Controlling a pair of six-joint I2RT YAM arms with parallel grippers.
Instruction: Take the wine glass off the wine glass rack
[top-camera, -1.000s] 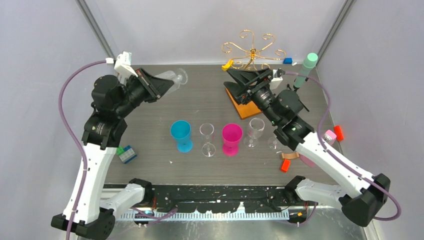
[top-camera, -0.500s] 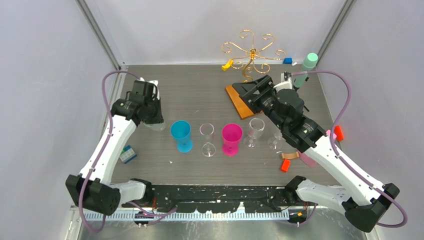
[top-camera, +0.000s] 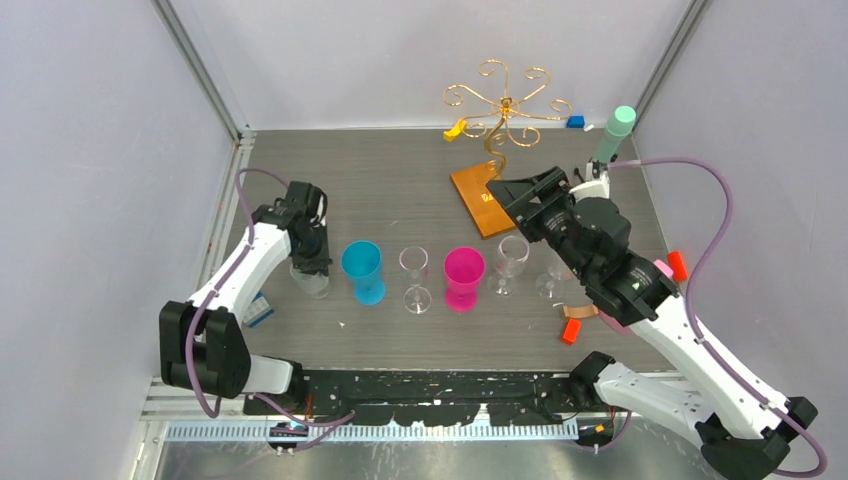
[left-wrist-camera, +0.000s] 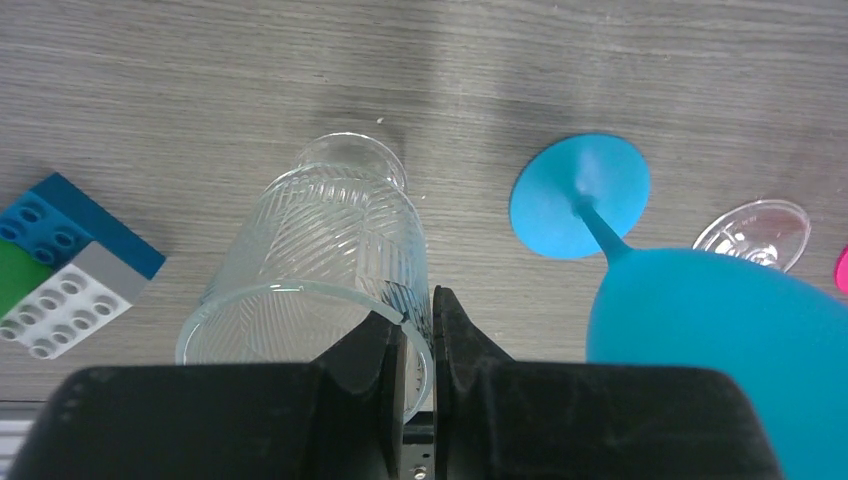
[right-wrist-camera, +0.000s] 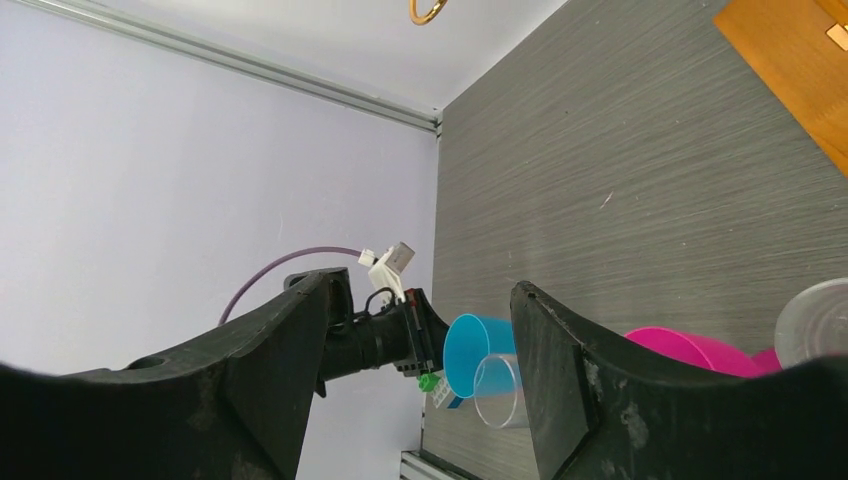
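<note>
Left wrist view: my left gripper (left-wrist-camera: 418, 312) pinches the rim of the clear ribbed wine glass (left-wrist-camera: 310, 235), which stands upright beneath it, foot at or on the table. A blue glass (left-wrist-camera: 700, 330) is just to its right, toy blocks (left-wrist-camera: 60, 270) to its left. Far ahead and rightward, the wine glass rack (top-camera: 505, 105) looks bare. My right gripper (right-wrist-camera: 420, 300) is spread, empty. I judge removal done; only release remains.

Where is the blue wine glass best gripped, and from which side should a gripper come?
Probably its rim, from above. The blue wine glass stands upright with its mouth open upward, so one finger can go inside, one outside. A ribbed clear glass and a clear wine glass stand close on either side, so a sideways approach looks tight.
</note>
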